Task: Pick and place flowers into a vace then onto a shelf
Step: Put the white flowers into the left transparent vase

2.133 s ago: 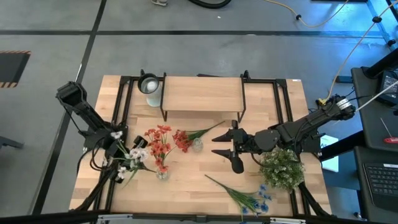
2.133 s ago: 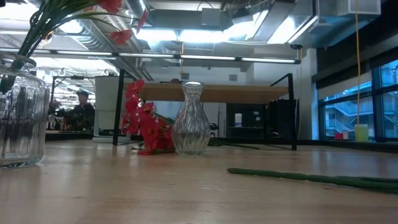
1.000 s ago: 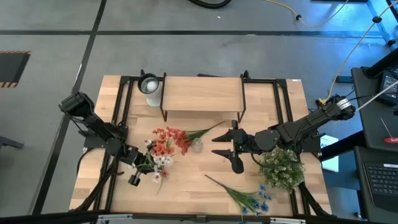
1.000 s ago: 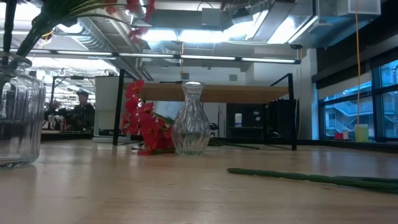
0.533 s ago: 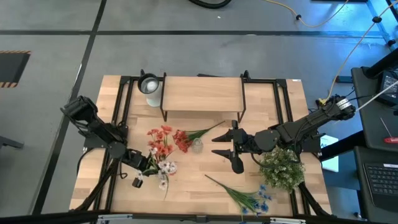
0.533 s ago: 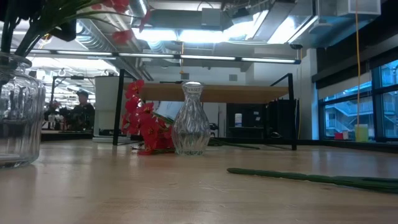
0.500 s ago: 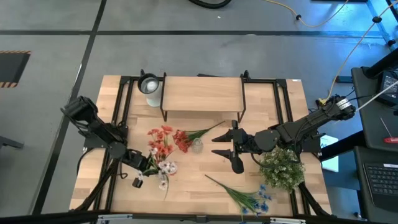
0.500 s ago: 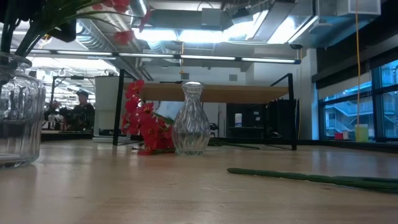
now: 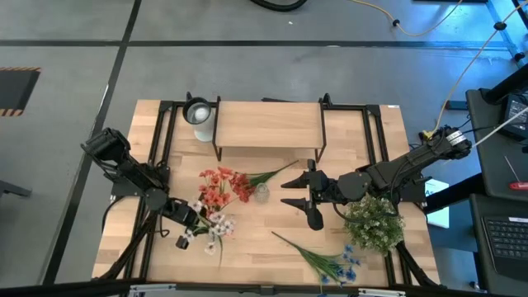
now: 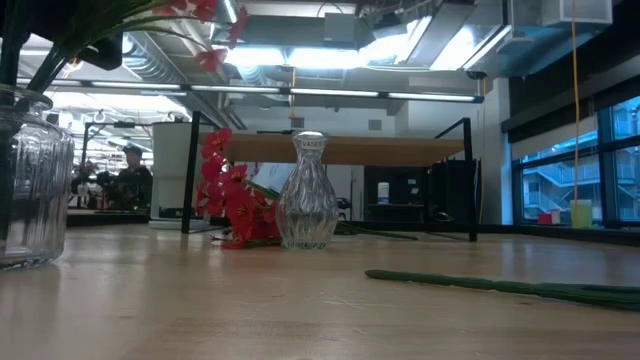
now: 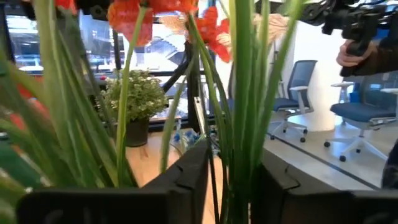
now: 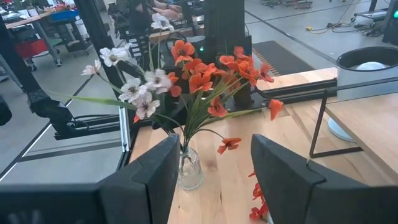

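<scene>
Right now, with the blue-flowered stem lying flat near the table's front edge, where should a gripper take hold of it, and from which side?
Grip the blue-flowered stem at its bare green middle, straight down from above, fingers across it: it lies flat, thin, blossoms bunched at one end. The open right gripper is nearest; the left gripper is releasing white flowers.

In the low view the ribbed glass jar (image 10: 30,180) and its flowers (image 10: 150,20) are cropped at the frame's edge.
</scene>
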You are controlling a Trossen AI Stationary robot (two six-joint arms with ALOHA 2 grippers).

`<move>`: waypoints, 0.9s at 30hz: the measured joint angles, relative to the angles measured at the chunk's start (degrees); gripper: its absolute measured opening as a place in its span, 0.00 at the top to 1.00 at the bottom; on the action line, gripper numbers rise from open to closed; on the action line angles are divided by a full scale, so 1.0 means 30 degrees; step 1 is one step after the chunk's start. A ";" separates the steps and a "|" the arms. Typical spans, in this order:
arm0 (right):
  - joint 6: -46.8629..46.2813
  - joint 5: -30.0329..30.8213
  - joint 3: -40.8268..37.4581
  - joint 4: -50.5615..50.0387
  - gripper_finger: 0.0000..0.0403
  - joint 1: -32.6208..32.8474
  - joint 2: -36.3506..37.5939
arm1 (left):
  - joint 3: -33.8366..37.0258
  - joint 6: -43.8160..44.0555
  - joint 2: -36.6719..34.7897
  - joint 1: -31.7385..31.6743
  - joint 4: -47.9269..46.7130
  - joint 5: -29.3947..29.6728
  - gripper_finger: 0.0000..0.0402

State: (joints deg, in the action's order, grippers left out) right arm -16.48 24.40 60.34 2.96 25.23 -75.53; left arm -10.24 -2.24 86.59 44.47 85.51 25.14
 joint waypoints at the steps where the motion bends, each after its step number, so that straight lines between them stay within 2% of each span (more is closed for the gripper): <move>1: 0.0002 0.0000 0.0000 0.0000 0.50 0.0000 0.0000 | 0.0000 0.0000 0.0000 0.0002 0.0002 0.0246 0.75; 11: -0.0538 -0.0007 0.0000 -0.0058 0.50 0.0000 0.0007 | 0.0000 -0.0021 -0.0732 0.0429 -0.0005 0.2380 0.53; 17: -0.0513 -0.0007 0.0007 -0.0087 0.50 0.0000 0.0007 | 0.0000 -0.1038 -0.1825 0.1231 -0.0130 0.3155 0.47; 20: -0.0515 -0.0007 0.0002 -0.0095 0.50 0.0006 0.0007 | 0.0000 -0.1823 -0.2335 0.2170 -0.0940 0.4639 0.48; 27: -0.0513 -0.0022 0.0007 -0.0459 0.50 0.0051 0.0007 | 0.0000 -0.2431 -0.3758 0.5125 -0.2861 0.9786 0.49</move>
State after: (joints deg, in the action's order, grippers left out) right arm -18.02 24.34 60.36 1.58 25.39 -75.50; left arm -10.24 -9.53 75.31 59.84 76.93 54.50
